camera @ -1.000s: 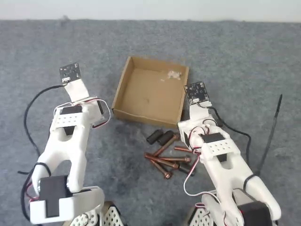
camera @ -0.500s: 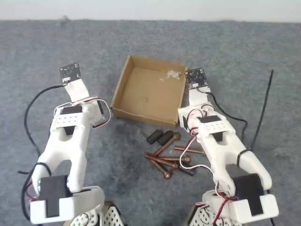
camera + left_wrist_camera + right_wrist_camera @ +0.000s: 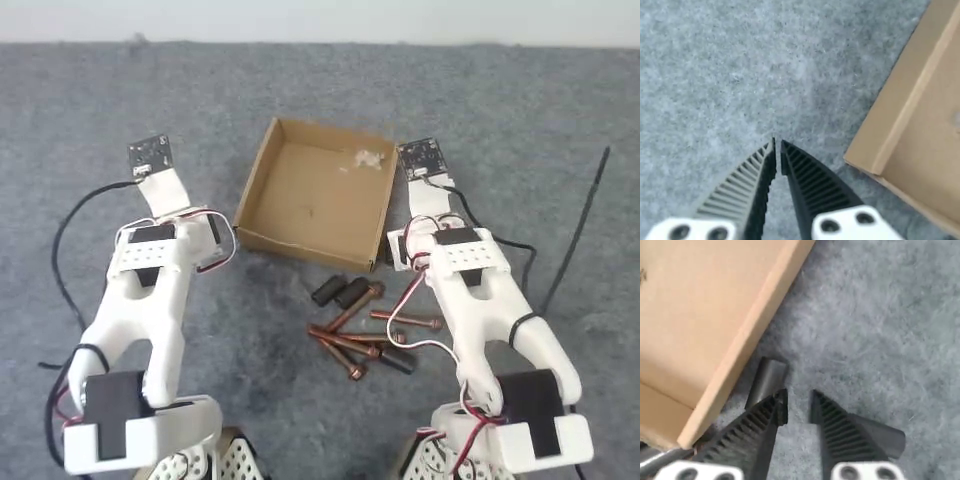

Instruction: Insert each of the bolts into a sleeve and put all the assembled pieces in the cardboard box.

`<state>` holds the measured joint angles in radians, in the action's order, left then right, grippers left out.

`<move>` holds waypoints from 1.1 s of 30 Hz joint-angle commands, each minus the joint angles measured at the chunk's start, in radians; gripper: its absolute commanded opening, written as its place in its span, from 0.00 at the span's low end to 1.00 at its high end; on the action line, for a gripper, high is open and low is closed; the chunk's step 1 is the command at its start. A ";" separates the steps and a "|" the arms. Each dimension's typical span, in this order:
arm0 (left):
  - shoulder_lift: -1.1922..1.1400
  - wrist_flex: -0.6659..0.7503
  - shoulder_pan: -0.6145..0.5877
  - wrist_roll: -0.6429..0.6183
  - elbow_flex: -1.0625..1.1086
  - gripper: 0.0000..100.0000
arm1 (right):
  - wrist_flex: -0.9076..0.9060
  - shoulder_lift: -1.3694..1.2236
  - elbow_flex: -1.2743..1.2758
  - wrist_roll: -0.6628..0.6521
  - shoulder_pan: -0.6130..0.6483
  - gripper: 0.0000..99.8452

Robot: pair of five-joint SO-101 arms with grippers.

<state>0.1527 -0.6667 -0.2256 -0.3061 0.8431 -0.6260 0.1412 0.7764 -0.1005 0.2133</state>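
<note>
Fuzzy grey table [image 3: 500,100] carries a square cardboard box [image 3: 305,247]. Ribbed left claw [image 3: 777,146] is pressed together; right claw [image 3: 797,402] stands slightly spread beside a black cylindrical sleeve [image 3: 767,379].

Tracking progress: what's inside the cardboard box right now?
Inside the cardboard box: bare floor with a whitish scuff near the far corner. Bolts and sleeves lie outside on the carpet. The near wall hides a thin strip of floor.
</note>
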 commanded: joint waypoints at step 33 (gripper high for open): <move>0.005 0.000 -0.005 0.012 -0.051 0.01 | -0.183 -0.331 -0.408 0.043 0.070 0.13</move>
<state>0.1527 -0.6667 -0.2256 -0.3061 0.8431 -0.8009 -0.1995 0.4204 -0.0667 0.2746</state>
